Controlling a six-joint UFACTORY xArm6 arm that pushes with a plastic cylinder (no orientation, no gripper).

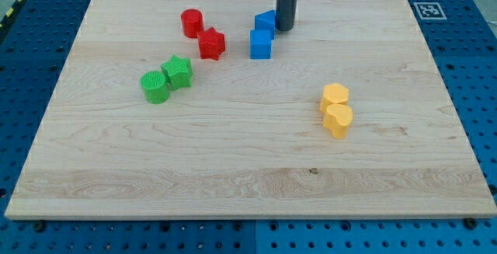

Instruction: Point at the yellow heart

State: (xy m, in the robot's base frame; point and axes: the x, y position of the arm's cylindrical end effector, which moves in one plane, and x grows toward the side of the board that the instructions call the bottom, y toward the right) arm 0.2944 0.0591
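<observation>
Camera view shows a wooden tabletop (233,168) on a blue pegboard base (31,29). The arm carries no claw, so there is nothing to release or clench; it ends in a dark rod whose tip (284,29) rests near the upper middle of the frame, just right of the upper blue block (265,20). A second blue block (261,43) sits directly below the first, touching it. The yellow heart (338,120) lies right of centre, well apart from the tip, touching a yellow hexagonal block (335,95) just above it. In the upper left sit a red cylinder (192,22) and a red star (211,43); lower left, a green cylinder (154,86) touches another green block (177,72).
</observation>
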